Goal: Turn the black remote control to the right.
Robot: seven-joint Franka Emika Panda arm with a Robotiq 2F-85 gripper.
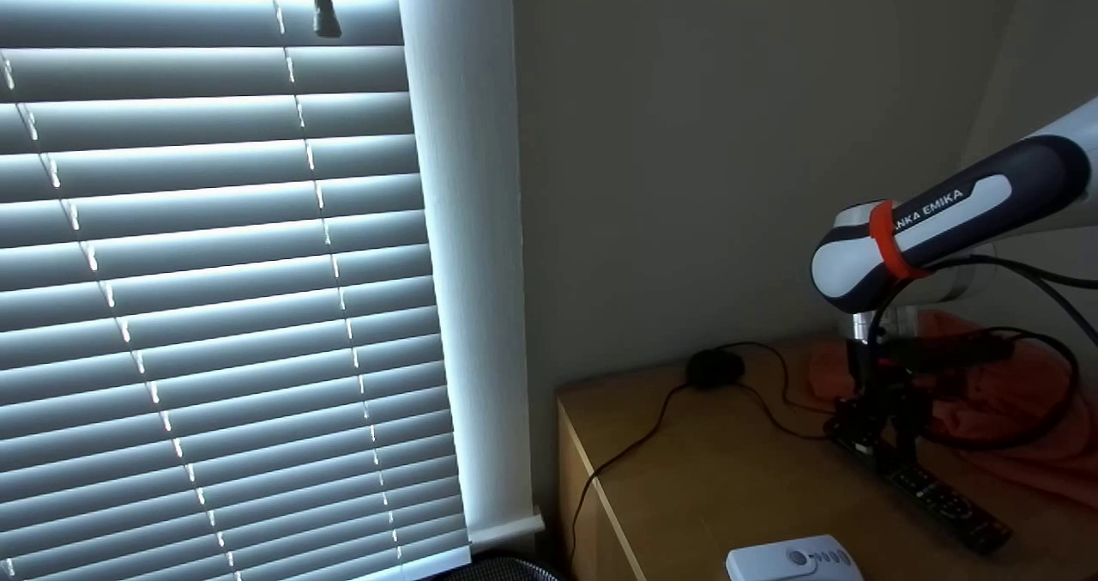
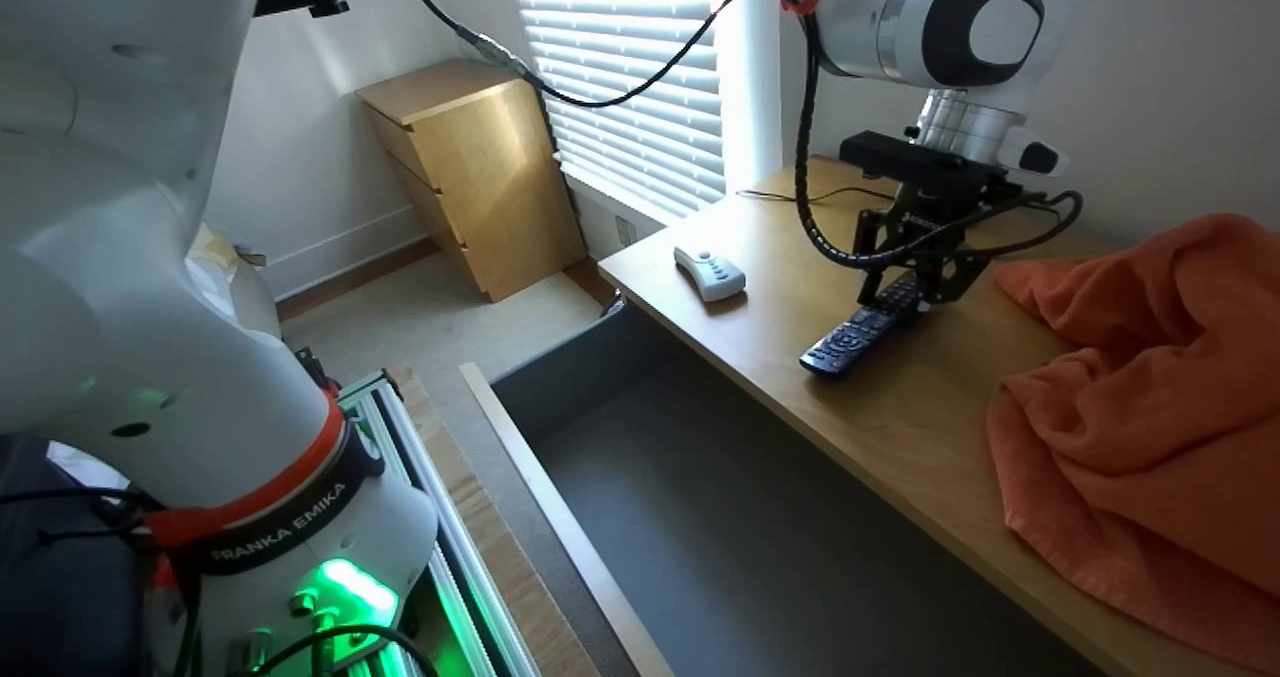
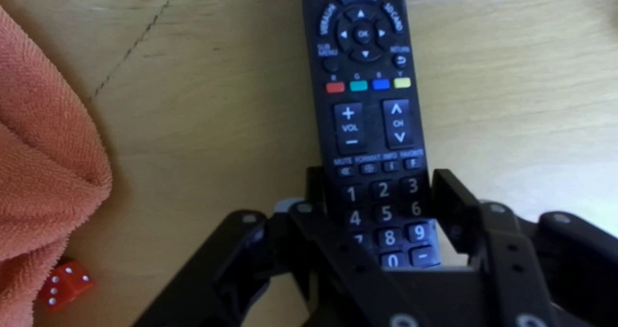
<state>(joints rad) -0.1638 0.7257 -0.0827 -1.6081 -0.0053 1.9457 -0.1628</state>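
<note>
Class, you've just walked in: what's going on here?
A robot arm has its pincer closed on the black remote control, holding it by both long edges alongside the number keys. It sits on or just over the wooden top; which, I cannot tell. An orange cloth lies to one side, a small white device to the other.
</note>
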